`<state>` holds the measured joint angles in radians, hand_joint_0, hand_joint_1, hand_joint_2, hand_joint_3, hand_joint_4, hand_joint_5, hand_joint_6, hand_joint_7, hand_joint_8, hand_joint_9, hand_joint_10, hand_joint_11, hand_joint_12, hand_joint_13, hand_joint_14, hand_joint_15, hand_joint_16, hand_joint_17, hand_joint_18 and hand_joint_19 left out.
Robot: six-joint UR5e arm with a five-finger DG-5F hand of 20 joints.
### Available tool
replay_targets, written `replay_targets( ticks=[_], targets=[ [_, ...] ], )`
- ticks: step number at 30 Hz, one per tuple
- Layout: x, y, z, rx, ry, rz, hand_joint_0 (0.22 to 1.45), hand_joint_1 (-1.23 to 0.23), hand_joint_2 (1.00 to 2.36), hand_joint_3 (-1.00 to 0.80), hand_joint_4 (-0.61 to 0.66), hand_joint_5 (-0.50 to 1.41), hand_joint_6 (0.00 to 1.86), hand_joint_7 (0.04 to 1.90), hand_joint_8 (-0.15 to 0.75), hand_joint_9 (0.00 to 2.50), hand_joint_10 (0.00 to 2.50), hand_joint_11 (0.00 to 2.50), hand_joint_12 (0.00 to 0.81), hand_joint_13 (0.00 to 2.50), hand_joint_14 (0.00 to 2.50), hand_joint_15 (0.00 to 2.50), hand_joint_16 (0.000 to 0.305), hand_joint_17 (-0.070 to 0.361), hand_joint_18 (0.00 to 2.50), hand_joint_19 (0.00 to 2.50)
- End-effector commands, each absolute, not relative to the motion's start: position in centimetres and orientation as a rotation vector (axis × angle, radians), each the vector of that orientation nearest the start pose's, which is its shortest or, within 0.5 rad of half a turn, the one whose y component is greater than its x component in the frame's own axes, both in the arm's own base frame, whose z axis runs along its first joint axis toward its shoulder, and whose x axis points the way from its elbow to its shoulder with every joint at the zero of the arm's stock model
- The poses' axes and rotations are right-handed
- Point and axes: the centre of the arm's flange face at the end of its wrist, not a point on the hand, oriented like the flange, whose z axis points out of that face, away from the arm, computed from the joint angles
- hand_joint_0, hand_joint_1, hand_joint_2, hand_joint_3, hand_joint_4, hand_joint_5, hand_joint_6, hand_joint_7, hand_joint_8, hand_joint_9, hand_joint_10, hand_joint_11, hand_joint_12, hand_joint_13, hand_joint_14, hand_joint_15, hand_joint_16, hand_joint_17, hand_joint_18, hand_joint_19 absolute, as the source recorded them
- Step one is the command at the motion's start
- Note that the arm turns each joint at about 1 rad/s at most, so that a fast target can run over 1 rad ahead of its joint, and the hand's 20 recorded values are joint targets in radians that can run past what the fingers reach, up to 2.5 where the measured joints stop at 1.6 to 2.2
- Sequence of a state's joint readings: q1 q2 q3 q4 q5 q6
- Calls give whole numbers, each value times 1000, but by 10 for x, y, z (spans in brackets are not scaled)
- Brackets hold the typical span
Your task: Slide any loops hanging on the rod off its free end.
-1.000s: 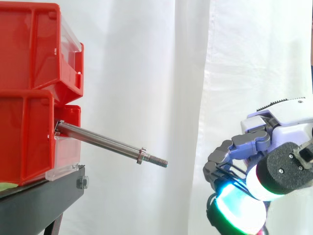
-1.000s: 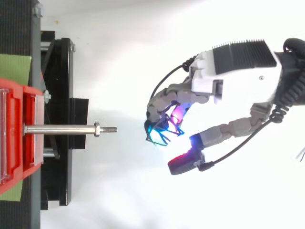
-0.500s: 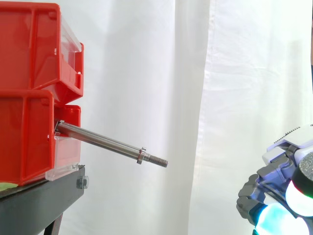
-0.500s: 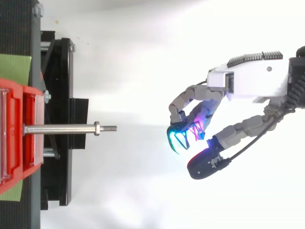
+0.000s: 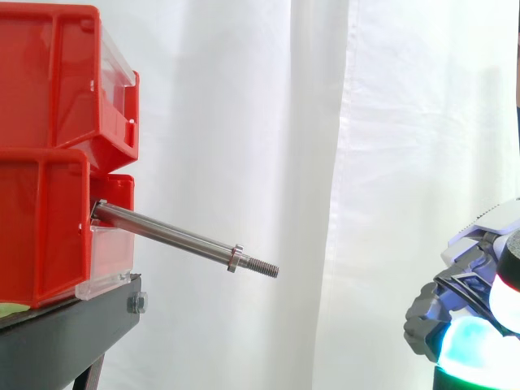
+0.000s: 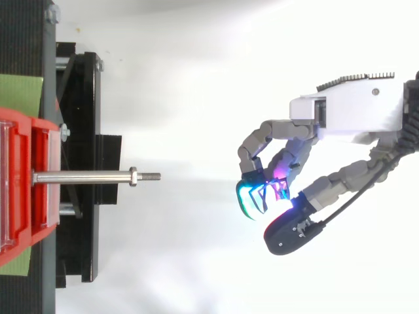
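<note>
Steel threaded rod [image 6: 85,176] stood bare; at three o'clock the hand [image 6: 347,114] held nothing.

1. A white curtain [image 5: 244,122] hangs behind everything in long upright folds; one deeper fold runs down right of the middle; the cloth is evenly and brightly lit.
2. At the left a black stand [image 5: 69,337] carries two red bins [image 5: 45,89], one stacked on the other; each has a clear front panel.
3. From above, the ground [image 6: 183,59] beyond the stand is white and glaringly bright; a green strip [image 6: 19,95] lies on the stand under the bins.
</note>
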<state>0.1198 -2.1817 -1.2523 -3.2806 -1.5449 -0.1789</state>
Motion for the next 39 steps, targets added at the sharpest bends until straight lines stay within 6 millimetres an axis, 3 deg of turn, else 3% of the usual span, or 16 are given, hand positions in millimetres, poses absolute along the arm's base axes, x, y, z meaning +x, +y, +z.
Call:
replay_targets(
  ticks=[1, 7, 13, 20, 23, 39],
  targets=[
    [679, -53, 265, 1286, 1708, 914, 674, -803, 1007, -420, 56, -184, 916, 1120, 339, 958, 11, 316, 320, 898, 4, 114, 46, 103, 929, 282],
    [684, -52, 274, 1272, 1692, 926, 673, -784, 1005, -437, 33, -172, 918, 1178, 342, 996, 14, 328, 319, 924, 5, 122, 46, 103, 937, 291],
    [687, -56, 286, 1311, 1670, 947, 761, -846, 1002, -473, -96, -174, 926, 1235, 333, 1003, 14, 358, 312, 943, 5, 134, 45, 102, 968, 296],
    [683, -60, 290, 1347, 1686, 936, 776, -885, 1000, -500, -72, -181, 939, 1212, 321, 995, 12, 366, 306, 952, 5, 142, 44, 99, 972, 305],
    [681, -61, 289, 1356, 1696, 927, 729, -880, 1000, -500, -1, -180, 937, 1172, 324, 995, 12, 366, 307, 954, 5, 147, 44, 100, 980, 303],
    [681, -60, 302, 1372, 1719, 911, 608, -658, 1001, -487, 97, -160, 917, 1204, 348, 1045, 12, 358, 317, 975, 6, 170, 47, 105, 984, 350]
  ],
)
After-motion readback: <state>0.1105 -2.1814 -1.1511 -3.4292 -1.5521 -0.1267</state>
